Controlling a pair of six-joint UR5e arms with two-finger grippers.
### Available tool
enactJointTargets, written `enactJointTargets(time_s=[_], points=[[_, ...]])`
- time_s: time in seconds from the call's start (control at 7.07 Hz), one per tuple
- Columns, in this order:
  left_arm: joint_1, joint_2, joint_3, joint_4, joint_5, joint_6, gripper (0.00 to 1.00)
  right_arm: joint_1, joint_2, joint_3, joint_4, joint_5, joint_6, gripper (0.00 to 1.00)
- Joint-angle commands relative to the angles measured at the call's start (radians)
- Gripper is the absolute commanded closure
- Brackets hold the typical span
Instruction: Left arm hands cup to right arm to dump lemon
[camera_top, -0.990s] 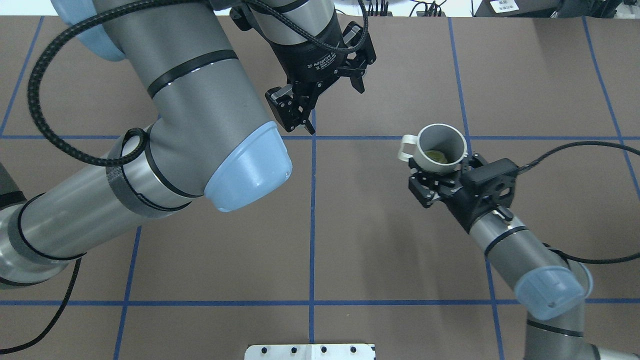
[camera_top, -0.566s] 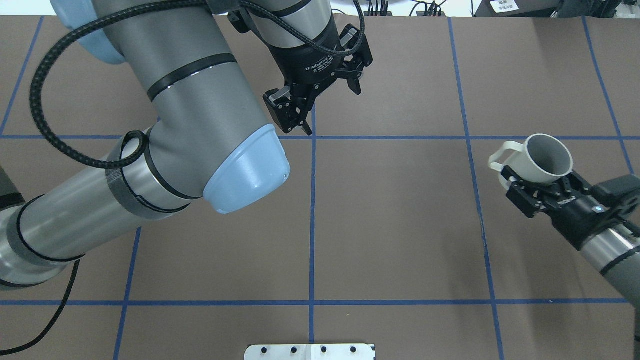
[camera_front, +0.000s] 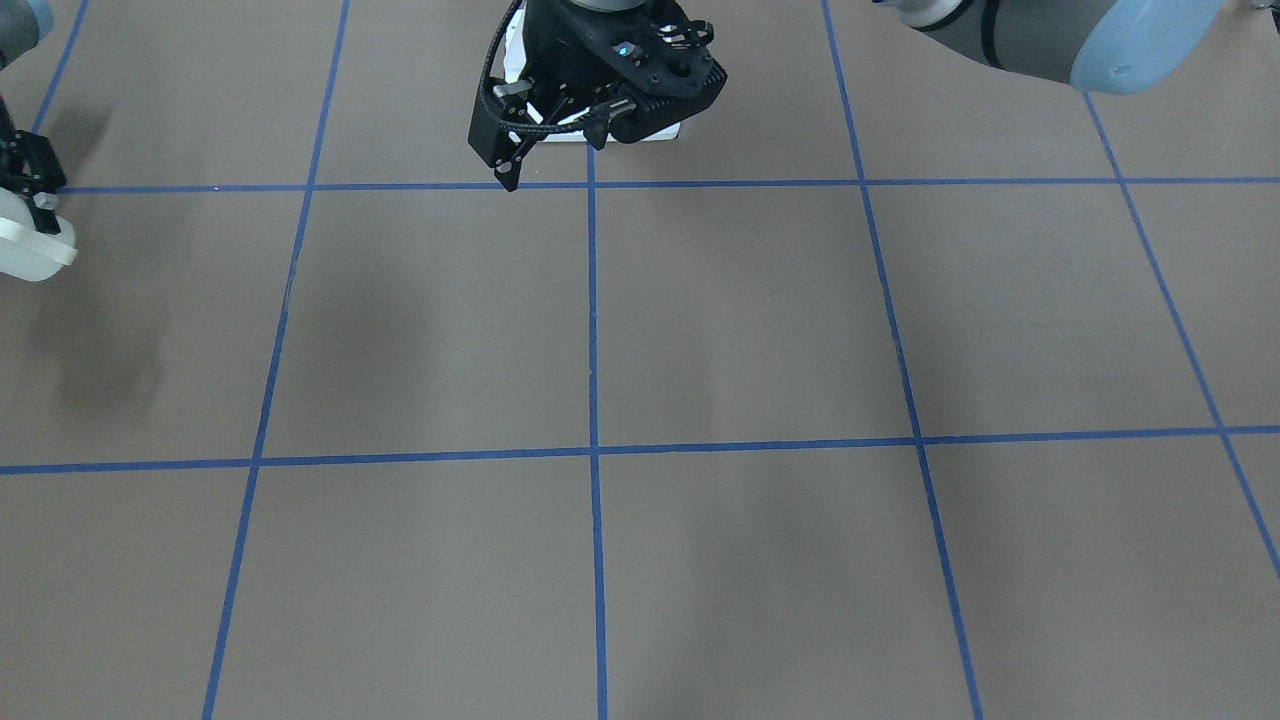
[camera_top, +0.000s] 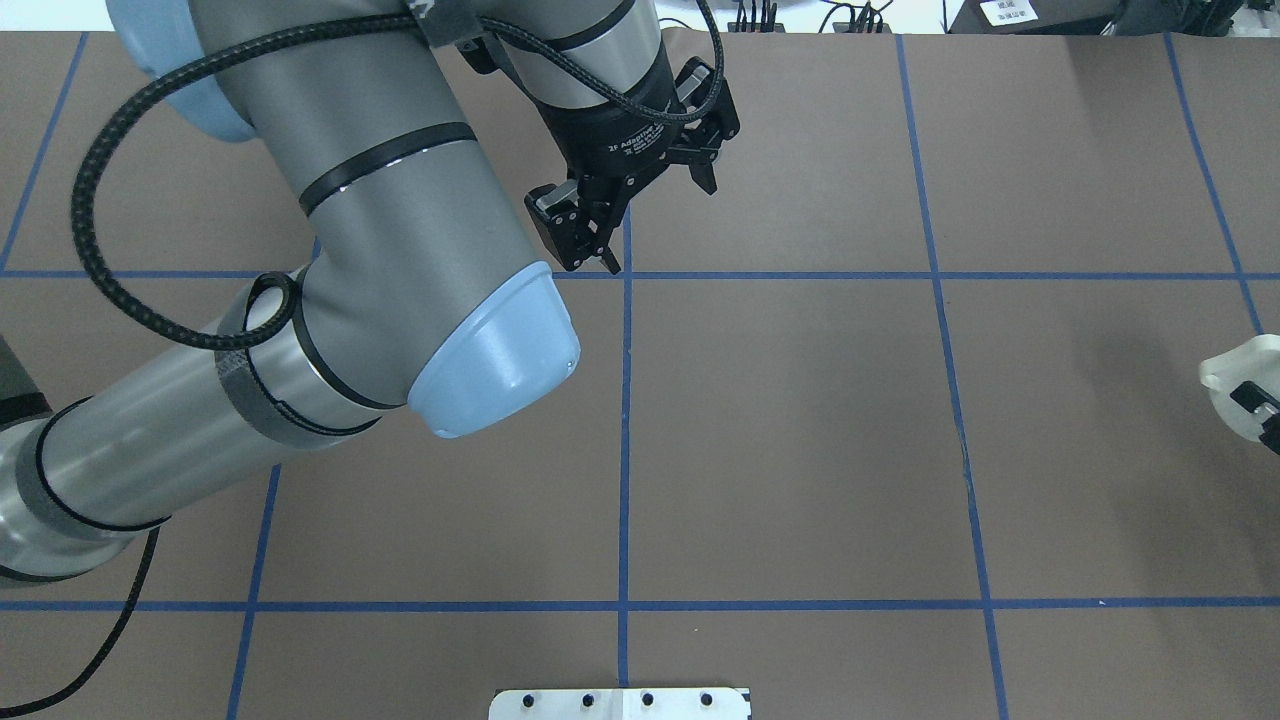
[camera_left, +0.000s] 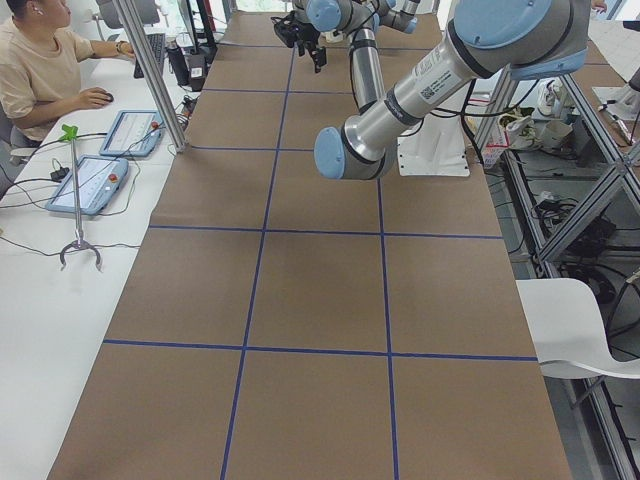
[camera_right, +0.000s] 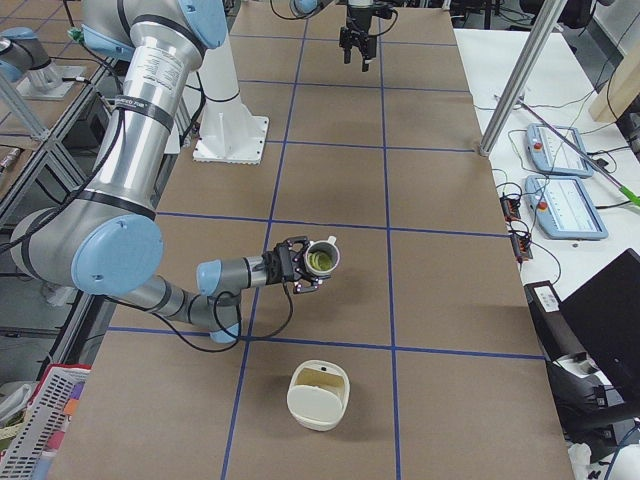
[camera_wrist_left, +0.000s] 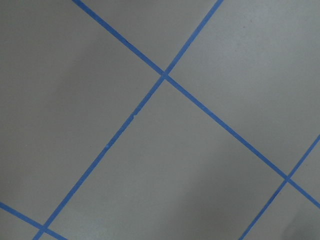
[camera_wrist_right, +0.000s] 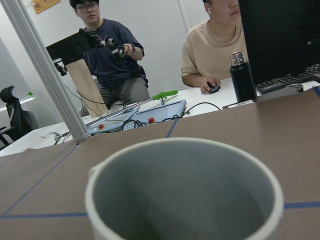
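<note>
The white cup (camera_right: 322, 259) is held in my right gripper (camera_right: 300, 268), above the table and tilted over, with its mouth turned away from the arm. The yellow-green lemon (camera_right: 318, 262) shows inside it. In the overhead view only the cup's edge (camera_top: 1240, 372) and a bit of the right gripper (camera_top: 1262, 405) show, at the right border. The right wrist view is filled by the cup's grey mouth (camera_wrist_right: 185, 190); the lemon is hidden there. My left gripper (camera_top: 655, 222) is open and empty, far off over the table's middle back; it also shows in the front-facing view (camera_front: 550, 150).
A cream bin (camera_right: 318, 395) stands on the table, nearer the right-side camera than the cup. A white base plate (camera_top: 620, 703) sits at the table's near edge. Blue tape lines grid the brown table (camera_top: 800, 450). Operators and control tablets (camera_right: 565, 205) are at the side desk.
My right gripper has carried the cup far to the right, almost out of the overhead view. My left gripper has stayed in place, still open.
</note>
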Motion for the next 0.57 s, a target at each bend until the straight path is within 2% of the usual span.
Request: enactJointTargets(time_s=[0.0,0.28,0.42], points=[[0.003,0.000,-0.003,0.000,0.002,-0.006,0.00,0.070,-0.027,-0.104,0.110,0.095,0.122,1.00],[0.028,0.002,-0.003,0.000,0.035,-0.030,0.00,0.154,-0.045,-0.199,0.204,0.181,0.354,1.00],[0.047,0.002,-0.003,0.000,0.058,-0.032,0.00,0.225,-0.045,-0.204,0.203,0.244,0.465,1.00]])
